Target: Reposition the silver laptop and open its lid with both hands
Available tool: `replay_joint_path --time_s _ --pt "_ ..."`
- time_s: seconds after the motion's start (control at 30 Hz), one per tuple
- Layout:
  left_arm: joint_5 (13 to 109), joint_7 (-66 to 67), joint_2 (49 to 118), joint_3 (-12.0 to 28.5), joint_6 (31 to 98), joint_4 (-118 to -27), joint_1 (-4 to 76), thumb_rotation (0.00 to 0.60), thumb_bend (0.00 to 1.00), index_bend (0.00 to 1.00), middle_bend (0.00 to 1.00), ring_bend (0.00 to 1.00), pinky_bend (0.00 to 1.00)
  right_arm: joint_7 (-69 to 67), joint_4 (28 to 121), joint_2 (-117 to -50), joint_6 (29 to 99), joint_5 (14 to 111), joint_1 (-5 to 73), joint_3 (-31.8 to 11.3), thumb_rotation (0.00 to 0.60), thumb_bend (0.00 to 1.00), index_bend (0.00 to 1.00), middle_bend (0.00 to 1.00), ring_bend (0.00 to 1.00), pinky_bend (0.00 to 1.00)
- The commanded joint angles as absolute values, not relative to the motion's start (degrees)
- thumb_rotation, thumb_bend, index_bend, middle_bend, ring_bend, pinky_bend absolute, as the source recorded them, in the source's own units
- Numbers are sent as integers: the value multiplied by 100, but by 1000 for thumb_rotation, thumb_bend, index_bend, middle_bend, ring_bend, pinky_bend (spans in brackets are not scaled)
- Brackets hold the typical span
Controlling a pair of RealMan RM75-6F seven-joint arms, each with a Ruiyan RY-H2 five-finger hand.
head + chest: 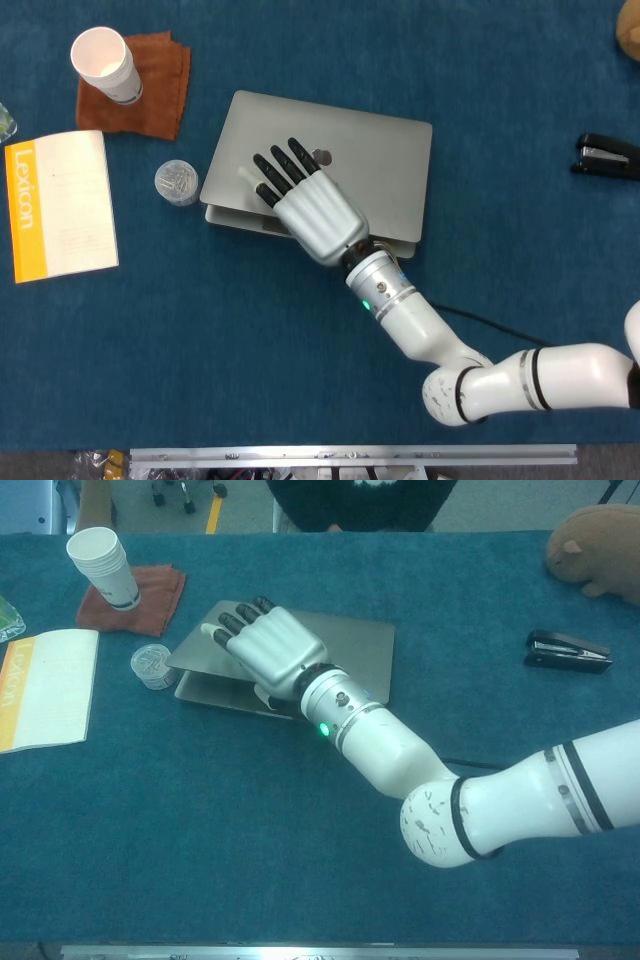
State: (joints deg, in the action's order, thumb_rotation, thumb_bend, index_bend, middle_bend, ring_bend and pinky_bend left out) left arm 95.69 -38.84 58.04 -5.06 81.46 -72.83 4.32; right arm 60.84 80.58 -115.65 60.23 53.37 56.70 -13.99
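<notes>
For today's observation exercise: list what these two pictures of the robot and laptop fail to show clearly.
- Left hand: in neither view.
- Thumb of the right hand: hidden in both views by the hand and the laptop lid, so its grip is unclear.
- Laptop screen and keyboard: hidden by the barely raised lid.
- Brown plush toy: cut off by the frame edge in both views.

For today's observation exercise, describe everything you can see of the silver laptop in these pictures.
The silver laptop is a thin, matte, metal-looking slab with rounded corners and a small logo mid-lid. It lies on the blue table, beside a small round container. Its lid is raised a little at the front, a dark gap showing above the base. The right hand rests across the lid's front, fingers spread on top.
</notes>
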Motion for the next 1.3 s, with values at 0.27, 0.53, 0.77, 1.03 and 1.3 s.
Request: replay_joint_path --time_s 0.27,0.53,0.77,1.03,1.3 --pt "10199 -3812 5762 -821 7957 -7334 837 600 384 130 102 17 69 6202 8149 -11498 6176 5281 5745 -1427 592 390 0 67 23 70" --pt "10678 -3697 5710 -990 7859 -7497 1205 600 384 130 84 15 69 6329 8176 -11461 6292 5211 5796 -1445 592 390 0 67 23 70" --pt "11266 -3224 5736 -1106 7531 -7881 1794 600 383 130 77 14 69 6354 8221 -11426 6341 5153 5843 -1467 592 390 0 67 23 70" --pt "11455 -2999 5854 -1153 7226 -8125 2257 600 384 129 70 13 69 6388 8262 -11342 6381 5104 5904 -1501 592 390 0 67 23 70" --pt "11510 -2992 6082 -1225 7102 -8195 2542 600 384 129 70 13 69 6442 8297 -11273 6392 5064 5966 -1478 600 425 0 67 23 70"
